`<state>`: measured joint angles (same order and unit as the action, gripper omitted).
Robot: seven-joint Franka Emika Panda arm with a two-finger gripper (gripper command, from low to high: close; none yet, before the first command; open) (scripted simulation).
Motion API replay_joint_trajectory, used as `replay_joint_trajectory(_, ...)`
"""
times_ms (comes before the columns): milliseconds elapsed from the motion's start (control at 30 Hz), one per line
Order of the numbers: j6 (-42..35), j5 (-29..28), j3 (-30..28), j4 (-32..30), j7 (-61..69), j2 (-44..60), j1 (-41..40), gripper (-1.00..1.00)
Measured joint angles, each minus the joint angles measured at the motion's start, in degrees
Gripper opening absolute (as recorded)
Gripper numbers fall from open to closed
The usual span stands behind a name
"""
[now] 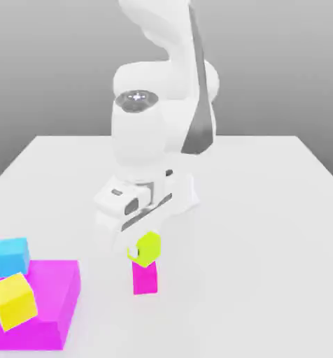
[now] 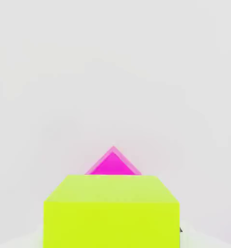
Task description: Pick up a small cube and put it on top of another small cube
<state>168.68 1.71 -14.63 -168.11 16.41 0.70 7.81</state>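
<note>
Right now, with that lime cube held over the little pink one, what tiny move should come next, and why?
Probably a short descent. The gripper is shut on the lime cube, which sits right above the small magenta cube, so lowering it should seat it before release.

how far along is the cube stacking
Done: the lime cube is picked up, the gripper shut on it. In hand: it hangs just above the magenta cube, roughly over it. Left: lower it, release and back off.
</note>
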Motion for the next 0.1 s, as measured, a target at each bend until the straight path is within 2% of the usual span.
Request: replay_joint_trajectory(100,0.0,0.0,0.0,0.0,0.0,0.0,1.0,1.0)
